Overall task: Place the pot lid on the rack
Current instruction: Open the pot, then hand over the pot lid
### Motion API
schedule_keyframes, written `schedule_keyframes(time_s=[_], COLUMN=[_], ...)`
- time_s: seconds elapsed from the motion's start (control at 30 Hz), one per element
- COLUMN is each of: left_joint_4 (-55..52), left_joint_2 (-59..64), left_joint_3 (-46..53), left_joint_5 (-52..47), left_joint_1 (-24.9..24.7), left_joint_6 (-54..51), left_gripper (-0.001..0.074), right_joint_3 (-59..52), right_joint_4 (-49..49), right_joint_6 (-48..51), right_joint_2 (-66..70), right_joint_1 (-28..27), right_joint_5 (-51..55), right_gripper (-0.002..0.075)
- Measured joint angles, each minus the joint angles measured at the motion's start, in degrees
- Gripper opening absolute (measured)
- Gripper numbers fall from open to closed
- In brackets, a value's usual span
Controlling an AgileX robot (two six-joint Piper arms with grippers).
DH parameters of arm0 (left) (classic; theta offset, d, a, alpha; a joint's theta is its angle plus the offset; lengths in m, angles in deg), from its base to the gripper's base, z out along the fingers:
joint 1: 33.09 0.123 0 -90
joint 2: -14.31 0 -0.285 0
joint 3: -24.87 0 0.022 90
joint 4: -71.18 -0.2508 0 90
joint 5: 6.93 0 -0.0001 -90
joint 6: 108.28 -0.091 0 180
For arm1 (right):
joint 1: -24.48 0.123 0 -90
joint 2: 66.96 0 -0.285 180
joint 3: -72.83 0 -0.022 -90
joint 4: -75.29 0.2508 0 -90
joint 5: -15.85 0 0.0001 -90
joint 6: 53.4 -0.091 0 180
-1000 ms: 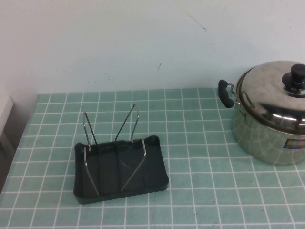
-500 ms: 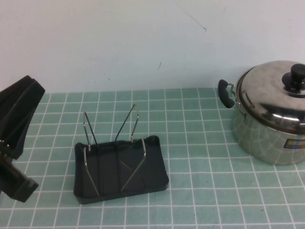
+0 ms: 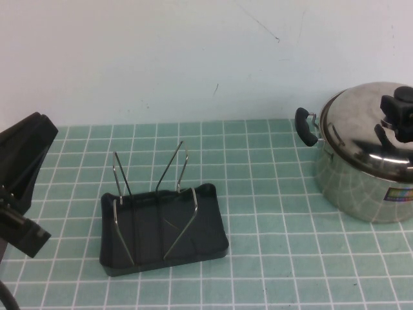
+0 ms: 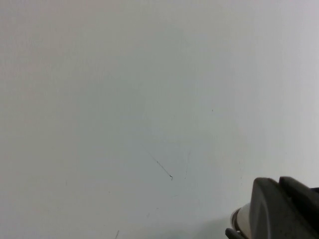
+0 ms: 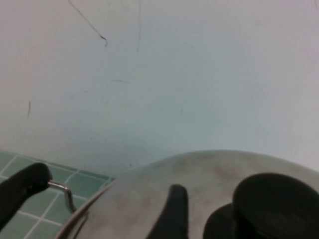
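Note:
The pot lid, shiny steel with a black knob, sits on the steel pot at the right edge. My right gripper is open right at the knob. In the right wrist view one finger lies over the lid beside the knob without touching the knob. The other finger is out of frame. The black rack with wire uprights stands at centre left, empty. My left gripper is at the far left, raised, shut and empty, facing the wall.
The pot's black side handle sticks out toward the rack; it also shows in the right wrist view. Green tiled tabletop lies between rack and pot. A pale wall runs along the table's back edge.
My right gripper has come into view at the right edge and reached the lid's knob. My left arm entered at the far left and has shifted slightly.

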Motion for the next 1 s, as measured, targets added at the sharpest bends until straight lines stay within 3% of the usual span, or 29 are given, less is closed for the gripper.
schedule_keyframes(time_s=[0.13,0.3,0.6,0.87,1.0], left_joint_4=[-0.10,-0.20,-1.50,-7.64,-7.37], left_joint_2=[0.00,0.00,0.00,0.00,0.00], left_joint_3=[0.00,0.00,0.00,0.00,0.00], left_joint_5=[0.00,0.00,0.22,9.70,11.30], left_joint_1=[0.00,0.00,0.00,0.00,0.00], left_joint_6=[2.69,5.84,13.84,18.83,32.55], left_gripper=[-0.0003,-0.0003,-0.0003,-0.0003,0.0000], right_joint_3=[0.60,1.11,1.10,1.10,1.10], right_joint_4=[1.46,1.70,1.70,2.79,1.70], right_joint_6=[-0.10,-0.10,4.31,13.15,10.15], right_joint_2=[2.03,3.12,3.25,-0.81,-6.43], right_joint_1=[0.00,0.00,0.00,0.08,0.08], right_joint_5=[0.00,-0.48,-2.46,-14.39,-18.04], right_gripper=[0.0612,0.0347,0.0356,0.0356,0.0356])
